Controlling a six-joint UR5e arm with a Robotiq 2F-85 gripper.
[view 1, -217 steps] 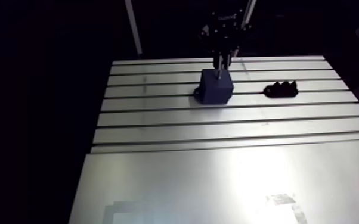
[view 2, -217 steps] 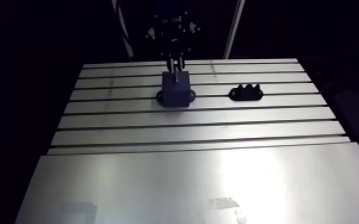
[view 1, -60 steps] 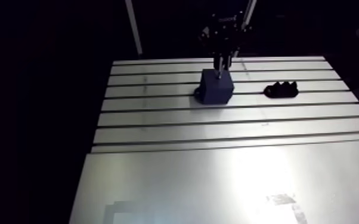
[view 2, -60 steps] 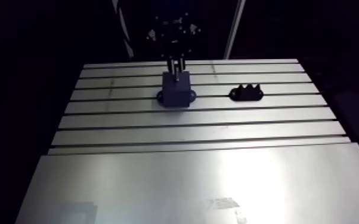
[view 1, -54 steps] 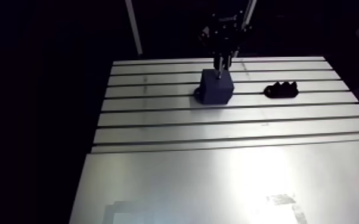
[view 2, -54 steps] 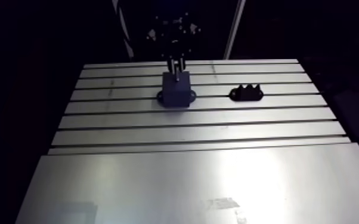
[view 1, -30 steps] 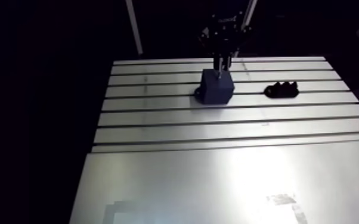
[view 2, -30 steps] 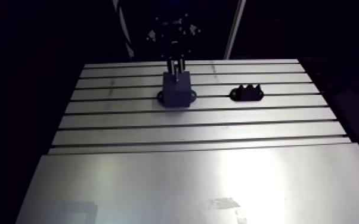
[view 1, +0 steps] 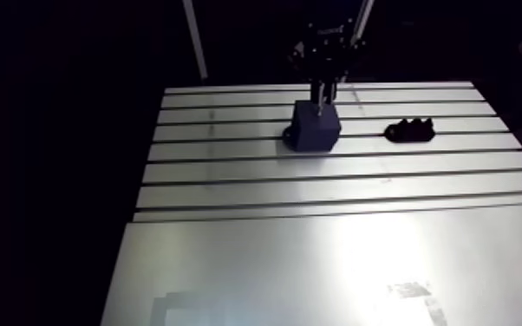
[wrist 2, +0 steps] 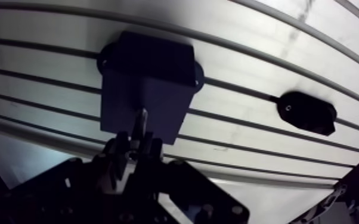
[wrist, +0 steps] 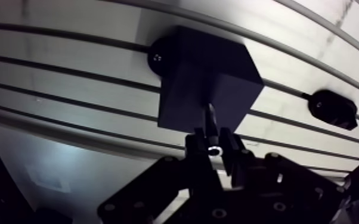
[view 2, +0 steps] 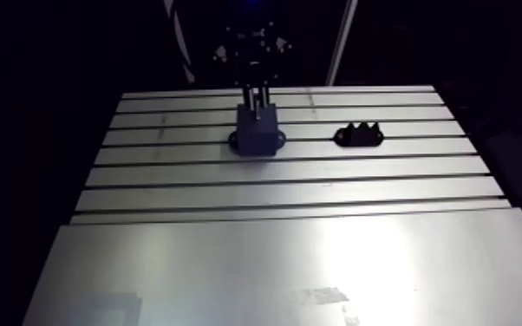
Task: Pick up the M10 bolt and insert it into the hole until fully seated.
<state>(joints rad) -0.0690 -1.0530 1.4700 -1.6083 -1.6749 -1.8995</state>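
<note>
Gripper point(wrist: 213, 146) sits directly above the dark block point(wrist: 209, 80), pointing straight down at the block's top face. Jaws are clamped on the M10 bolt point(wrist: 211, 118): the two fingers point(wrist: 195, 145) pinch it at the head end, and the bright head shows between them in the wrist view.

The bolt shank sticks out from the fingertips toward the block, roughly upright and in line with the gripper axis. Its tip lands on the block's top face, near the middle. Can't tell whether the tip has gone into the block or is only touching it: the face is too dark to make out any opening. Most of the shank is exposed above the block, so the bolt isn't seated.

The block stands on the slotted table point(view 1: 316, 277), in the grooved half, a few slots in from the far edge. It has a round mounting lug point(wrist: 157, 56) at its base on one side, with a small fastener in it; the wrist view shows a second lug on the opposite side.

A low black holder point(view 1: 410, 131) with a toothed top lies on the table beside the block, well apart from it and across the same slots. Nothing is touching the holder.

The arm view shows the gripper coming down onto the block from above.
</note>
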